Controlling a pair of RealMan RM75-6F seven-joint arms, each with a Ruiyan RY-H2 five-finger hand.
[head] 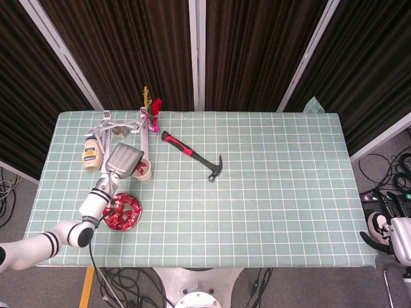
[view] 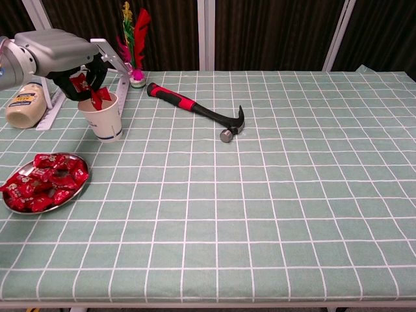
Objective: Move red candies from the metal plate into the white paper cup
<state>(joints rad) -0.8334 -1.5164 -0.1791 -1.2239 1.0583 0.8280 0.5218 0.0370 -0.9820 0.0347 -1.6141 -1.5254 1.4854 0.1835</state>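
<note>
A round metal plate (view: 77, 190) (head: 135, 216) heaped with several red wrapped candies (view: 45, 181) (head: 122, 212) sits near the table's front left. Behind it stands the white paper cup (view: 104, 118) (head: 145, 172). My left hand (view: 70, 62) (head: 124, 159) hovers right over the cup's mouth and pinches a red candy (view: 88, 87) whose lower end hangs at the rim. In the head view the hand covers only a small part of the cup. My right hand is at the right edge of the head view.
A black hammer with a red grip (view: 198, 110) (head: 192, 155) lies mid-table. A mayonnaise bottle (view: 26, 104) (head: 92, 156), a white metal stand (view: 112, 57) and a feather shuttlecock (view: 133, 39) crowd the back left corner behind the cup.
</note>
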